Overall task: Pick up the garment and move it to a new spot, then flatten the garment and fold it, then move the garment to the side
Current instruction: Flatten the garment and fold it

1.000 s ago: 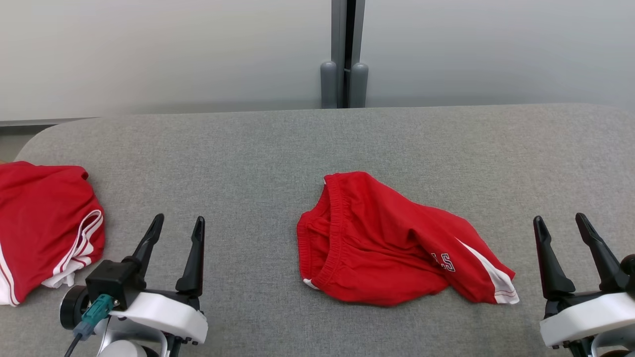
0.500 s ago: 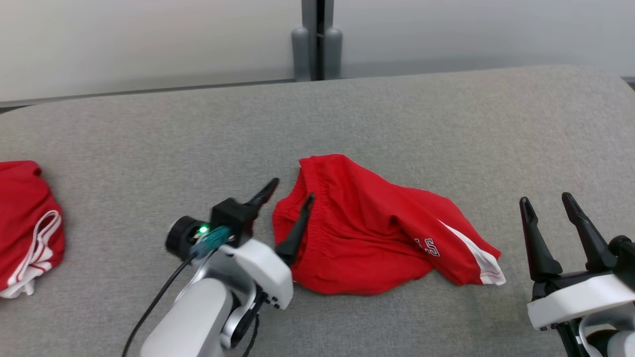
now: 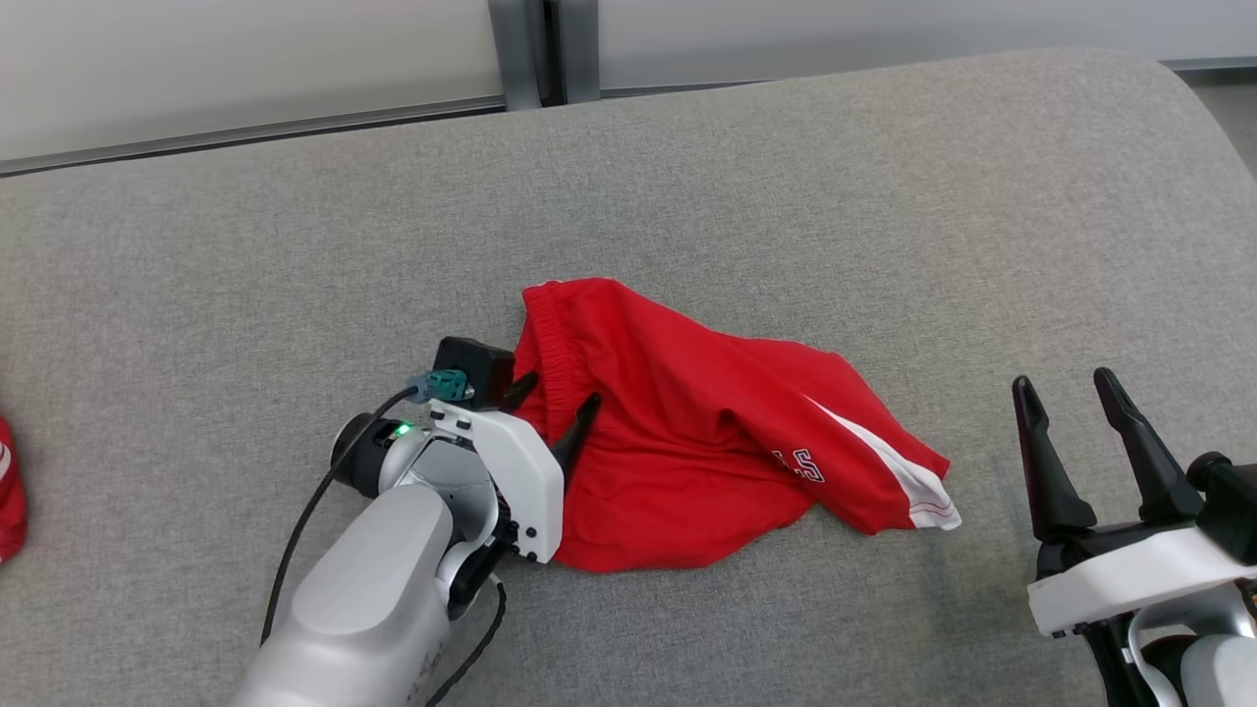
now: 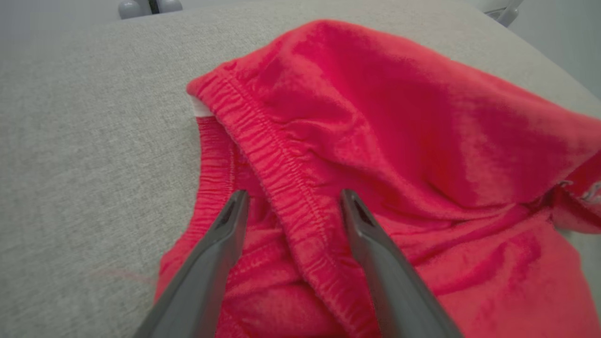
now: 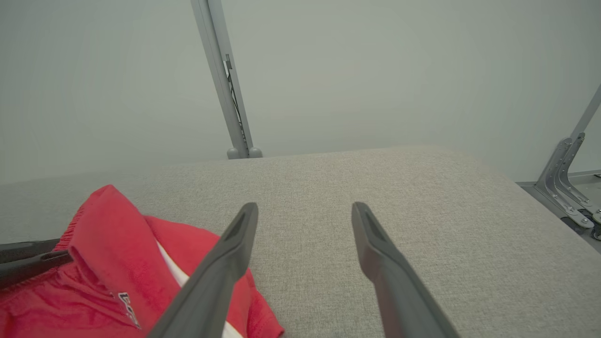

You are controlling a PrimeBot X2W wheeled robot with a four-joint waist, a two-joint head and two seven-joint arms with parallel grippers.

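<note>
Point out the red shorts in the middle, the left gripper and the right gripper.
shorts [image 3: 687, 432], head view, on the middle of the red cloth.
left gripper [image 4: 294, 192], left wrist view, midway between its two open fingertips.
right gripper [image 3: 1062, 378], head view, midway between its two open fingertips.

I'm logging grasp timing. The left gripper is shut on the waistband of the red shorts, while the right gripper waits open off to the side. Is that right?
Not quite. The left gripper is open, not shut: the left wrist view shows its two fingers apart, straddling the waistband of the red shorts. The right gripper does wait open off to the side.
</note>
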